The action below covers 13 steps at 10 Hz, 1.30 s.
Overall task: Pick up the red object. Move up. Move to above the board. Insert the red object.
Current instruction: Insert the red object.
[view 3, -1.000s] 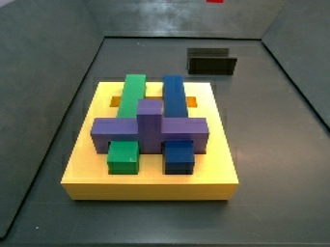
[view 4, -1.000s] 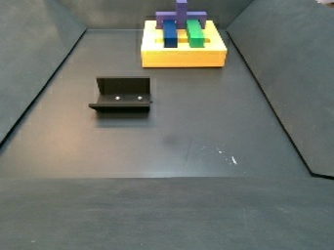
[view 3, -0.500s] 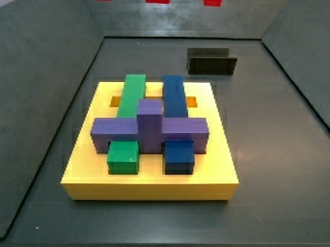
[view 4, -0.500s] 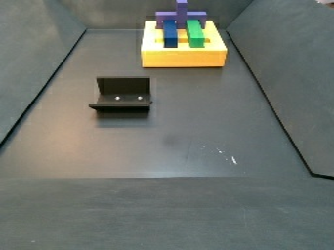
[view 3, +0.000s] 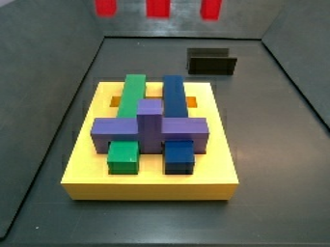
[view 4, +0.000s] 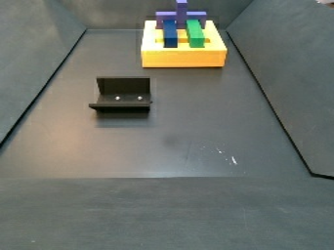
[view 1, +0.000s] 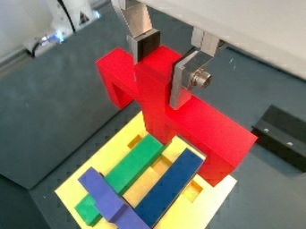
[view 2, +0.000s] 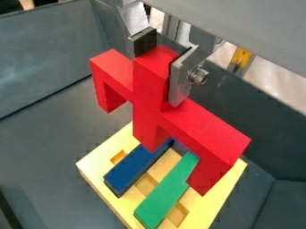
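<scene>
One red object is in play, clamped by its central upright stub between the two silver fingers of the pincer, which hangs above the board in both wrist views; its crossbar runs level, with one leg pointing down at each end. In a side view only three red tips show at the upper edge of the picture, high over the far end of the board. One board, a thick yellow slab, lies on the dark surface. It carries three long blocks: one green block and one blue block lying side by side on top of the board across its slot, and one purple block laid across both, with an upright stub in its middle. Orange lining shows in the open slot parts beside the green and blue blocks. One fixture, a dark bracket, stands on the surface well apart from the board and holds nothing.
</scene>
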Available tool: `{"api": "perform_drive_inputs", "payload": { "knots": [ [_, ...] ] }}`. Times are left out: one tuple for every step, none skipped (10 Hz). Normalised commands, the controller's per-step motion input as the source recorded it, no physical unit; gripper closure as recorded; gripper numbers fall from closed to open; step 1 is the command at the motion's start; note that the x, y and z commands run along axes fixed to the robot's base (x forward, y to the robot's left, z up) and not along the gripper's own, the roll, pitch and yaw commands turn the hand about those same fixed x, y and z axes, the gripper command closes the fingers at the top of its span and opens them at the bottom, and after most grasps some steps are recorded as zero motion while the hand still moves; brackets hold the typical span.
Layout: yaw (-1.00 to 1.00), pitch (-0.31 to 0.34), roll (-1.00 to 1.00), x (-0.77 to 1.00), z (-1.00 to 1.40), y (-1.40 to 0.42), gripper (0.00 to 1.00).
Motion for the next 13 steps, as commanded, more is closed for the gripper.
{"api": "perform_drive_inputs", "payload": {
  "knots": [
    [0.15,-0.183,0.09,-0.07,-0.87,-0.05,1.00],
    [0.11,-0.100,0.27,0.00,-0.71,-0.07,1.00],
    [0.07,-0.074,0.29,0.00,-0.70,-0.13,1.00],
    [0.00,-0.079,0.28,0.00,-0.71,-0.13,1.00],
    [0.00,0.000,0.31,0.03,-0.62,-0.13,1.00],
    [0.00,0.004,0.22,0.04,-0.54,-0.05,1.00],
    [0.00,0.000,0.00,0.01,-0.47,0.00,1.00],
    [0.00,0.000,-0.04,0.03,-0.43,0.00,1.00],
    [0.00,0.000,-0.12,0.05,-0.36,0.00,1.00],
    [0.00,0.000,-0.12,0.11,-0.26,0.00,1.00],
    [0.00,0.000,-0.11,0.10,-0.23,0.00,1.00],
    [0.00,0.000,-0.07,0.00,-0.22,0.00,1.00],
    [0.00,0.000,-0.08,0.01,-0.20,0.00,1.00]
  ]
}}
